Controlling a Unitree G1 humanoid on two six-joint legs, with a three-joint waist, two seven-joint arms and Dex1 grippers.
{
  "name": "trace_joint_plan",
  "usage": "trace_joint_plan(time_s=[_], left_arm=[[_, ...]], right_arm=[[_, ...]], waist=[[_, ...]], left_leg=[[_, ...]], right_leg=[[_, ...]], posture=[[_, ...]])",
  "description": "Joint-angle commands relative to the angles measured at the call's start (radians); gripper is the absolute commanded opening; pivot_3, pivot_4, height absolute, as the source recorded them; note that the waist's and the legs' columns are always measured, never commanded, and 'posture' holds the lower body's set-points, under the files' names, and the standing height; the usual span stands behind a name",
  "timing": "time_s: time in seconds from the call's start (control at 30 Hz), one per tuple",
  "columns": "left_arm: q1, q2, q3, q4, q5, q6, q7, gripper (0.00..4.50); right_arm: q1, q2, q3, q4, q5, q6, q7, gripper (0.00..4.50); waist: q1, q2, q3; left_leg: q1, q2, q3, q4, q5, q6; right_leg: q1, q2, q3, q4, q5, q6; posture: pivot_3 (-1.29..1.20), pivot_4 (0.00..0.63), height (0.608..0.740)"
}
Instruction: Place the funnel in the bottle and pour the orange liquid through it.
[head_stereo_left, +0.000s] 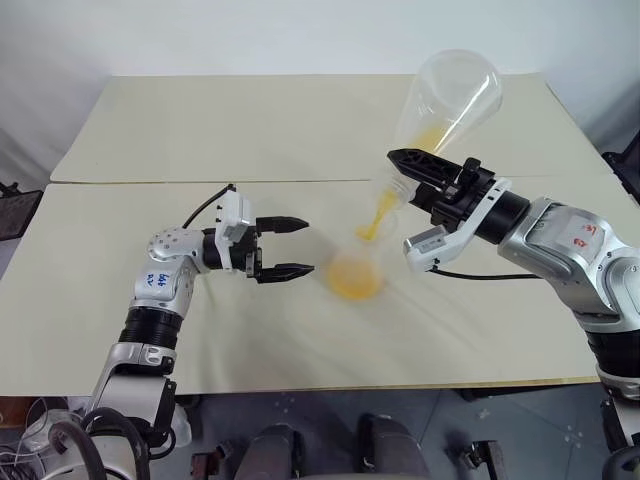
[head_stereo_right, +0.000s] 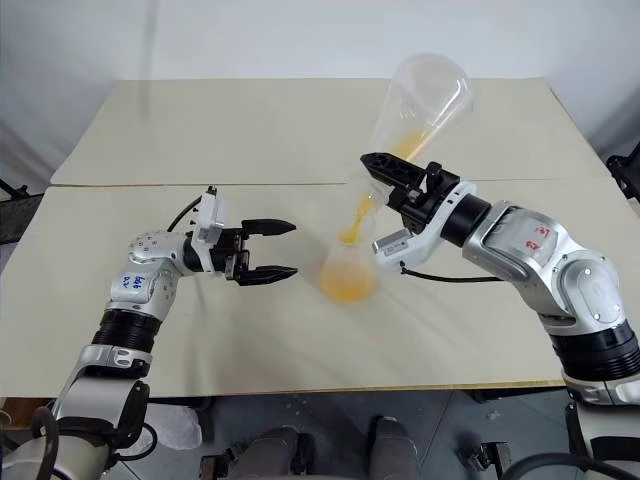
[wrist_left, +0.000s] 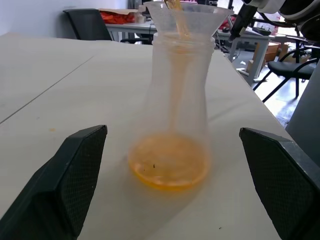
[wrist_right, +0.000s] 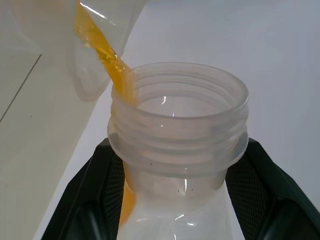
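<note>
Right end effector (head_stereo_left: 420, 172) clamped around tilted larger flask (head_stereo_left: 447, 100)

No legible text, arm markings too small to read

L arm is reached in from near left, forearm angled up toward table centre, wrist bent so the left gripper (head_stereo_left: 291, 247) is held level, pointed right, its two black fingers (wrist_left: 75, 175) spread wide w/ nothing gripped between them. R arm is extended from near right toward centre-left, elbow out to the right, and the right gripper (head_stereo_left: 412, 172) is kept level, fingers clamped on the neck of a tipped larger flask (head_stereo_left: 447, 105).
</note>
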Motion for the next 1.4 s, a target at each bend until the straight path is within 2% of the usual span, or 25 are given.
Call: trace_joint_plan(time_s=[0.03,1.4], left_arm=[[-0.030,-0.003,0.010,0.000,0.005,-0.017,-0.007,4.50],[-0.039,-0.008,0.015,0.024,0.016,-0.033,-0.024,4.50]], right_arm=[[-0.027,-0.017,-0.023,-0.018,-0.005,-0.013,-0.028,2.42],[-0.062,-0.025,-0.015,0.022,-0.048,-0.129,-0.084,2.42]], waist=[[0.000,0.000,0.000],[0.000,0.000,0.000]], left_leg=[[0.000,0.000,0.000,0.000,0.000,0.000],[0.000,0.000,0.000,0.000,0.000,0.000]], right_leg=[[0.000,0.000,0.000,0.000,0.000,0.000],[0.000,0.000,0.000,0.000,0.000,0.000]], posture=[[0.00,0.150,0.740],[0.00,0.150,0.740]])
